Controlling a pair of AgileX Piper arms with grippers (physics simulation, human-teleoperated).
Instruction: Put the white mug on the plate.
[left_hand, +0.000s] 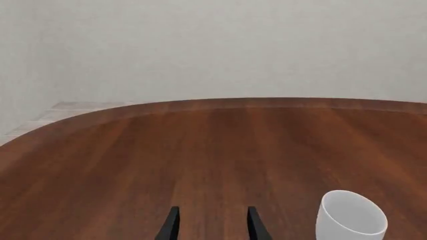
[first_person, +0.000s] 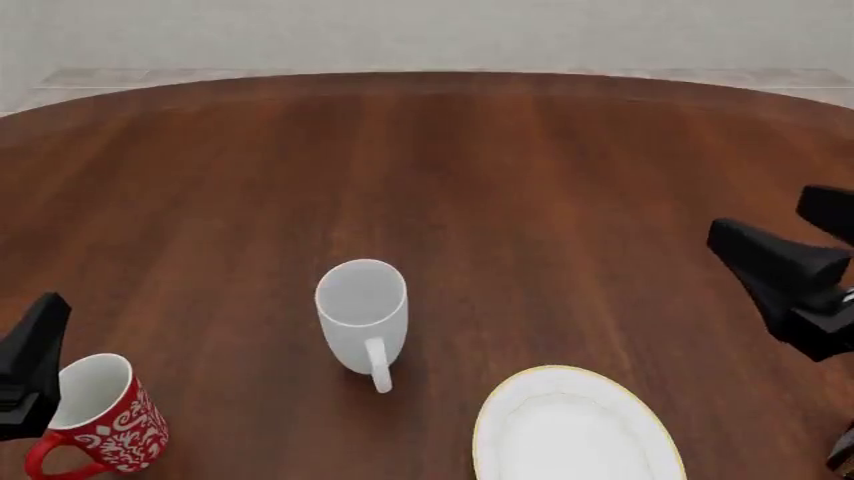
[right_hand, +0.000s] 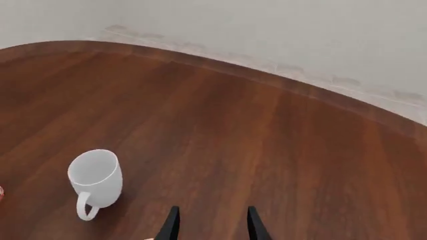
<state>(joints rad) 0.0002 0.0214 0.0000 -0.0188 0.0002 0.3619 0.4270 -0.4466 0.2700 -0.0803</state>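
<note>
The white mug (first_person: 360, 318) stands upright on the wooden table, handle toward the near edge. It also shows in the left wrist view (left_hand: 350, 218) and the right wrist view (right_hand: 97, 179). The plate (first_person: 574, 428), white with a gold rim, lies at the near edge, right of the mug and apart from it. My left gripper (first_person: 38, 345) is at the far left, open and empty, well left of the mug; its fingers (left_hand: 172, 226) are parted. My right gripper (first_person: 767, 225) is at the right, open and empty, above the table; its fingers (right_hand: 253, 225) are parted.
A red mug with a white floral pattern (first_person: 100, 418) stands at the near left corner, right beside my left gripper. The table's curved far edge (first_person: 427, 78) meets a pale wall.
</note>
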